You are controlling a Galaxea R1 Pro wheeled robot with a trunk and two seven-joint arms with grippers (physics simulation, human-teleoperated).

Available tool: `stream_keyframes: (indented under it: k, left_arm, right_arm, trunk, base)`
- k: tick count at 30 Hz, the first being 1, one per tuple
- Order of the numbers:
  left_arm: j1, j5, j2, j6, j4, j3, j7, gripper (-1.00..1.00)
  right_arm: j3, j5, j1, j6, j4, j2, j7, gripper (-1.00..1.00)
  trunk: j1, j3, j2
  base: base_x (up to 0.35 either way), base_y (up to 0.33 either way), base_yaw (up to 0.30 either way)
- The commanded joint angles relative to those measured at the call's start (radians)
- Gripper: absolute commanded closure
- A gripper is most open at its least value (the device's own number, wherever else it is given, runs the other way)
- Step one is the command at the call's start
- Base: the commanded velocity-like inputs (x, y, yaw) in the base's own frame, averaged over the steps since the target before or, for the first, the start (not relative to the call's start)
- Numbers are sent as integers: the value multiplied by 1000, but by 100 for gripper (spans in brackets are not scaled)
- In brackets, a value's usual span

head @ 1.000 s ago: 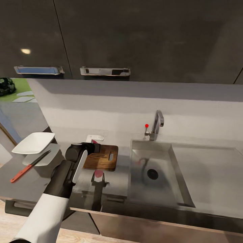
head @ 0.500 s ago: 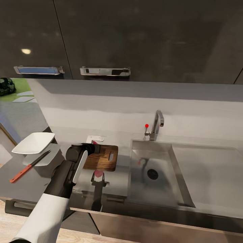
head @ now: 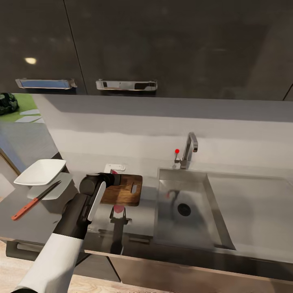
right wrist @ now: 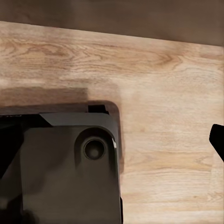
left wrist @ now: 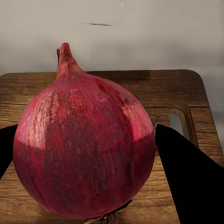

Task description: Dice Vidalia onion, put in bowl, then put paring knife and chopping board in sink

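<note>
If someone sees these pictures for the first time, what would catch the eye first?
Most likely the dark red onion between the left gripper's black fingers, over the wooden chopping board on the counter beside the sink. Next, the red-handled paring knife near the white bowl, at the head view's left.

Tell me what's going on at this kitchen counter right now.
The robot's left tool has the red onion between its fingers over the wooden chopping board, just left of the sink. From the wrist view the onion looks to be at the board's surface, though contact is hard to confirm. The paring knife lies untouched further left, its blade over the white bowl's reflection in the countertop. No dicing has started.
</note>
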Motion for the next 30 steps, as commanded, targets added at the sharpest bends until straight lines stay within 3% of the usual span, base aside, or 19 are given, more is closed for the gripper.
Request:
stream_keyframes:
  k: [1, 30]
  left_arm:
    - [-1, 6, 0, 4, -1, -1, 9, 100]
    - [-1, 3, 0, 4, 6, -1, 9, 100]
  right_arm:
    - [-7, 11, -1, -2, 1, 0, -5, -100]
    - [-7, 11, -1, -2, 2, 5, -5, -100]
  trunk:
    - [1, -3, -2]
    - [1, -49, -2]
  base:
    - [0, 0, 0]
    - [0, 0, 0]
